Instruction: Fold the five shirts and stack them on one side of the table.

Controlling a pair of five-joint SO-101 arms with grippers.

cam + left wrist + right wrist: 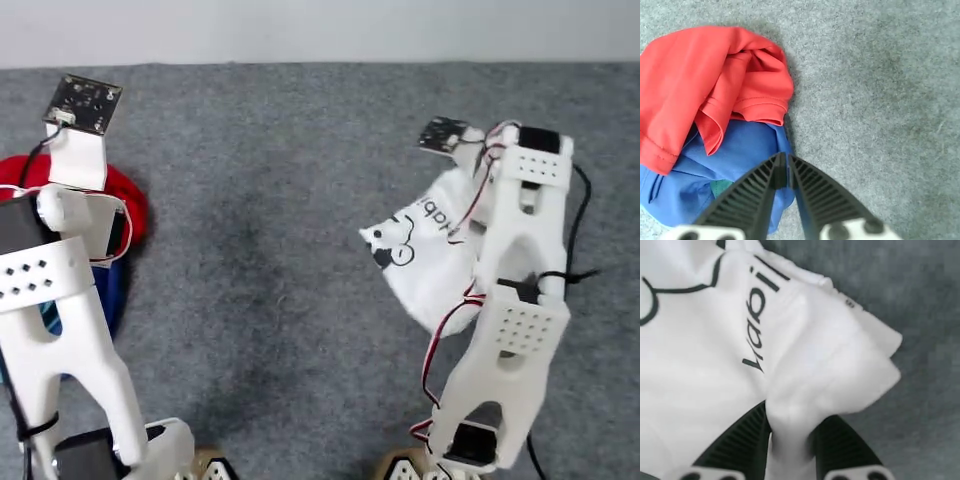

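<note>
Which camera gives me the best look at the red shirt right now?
The left wrist view: the red shirt lies crumpled, overlapping the blue shirt. In the high view the left arm hides most of it, leaving one red edge. The right wrist view faces the white shirt.

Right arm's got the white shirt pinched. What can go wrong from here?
1. The right fingers pinch a bunched fold of the white shirt, so pulling may drag it into a wad rather than spread it.
2. The left fingers hang shut and empty by the crumpled red shirt lying on the blue shirt; a grab there could lift both.
</note>
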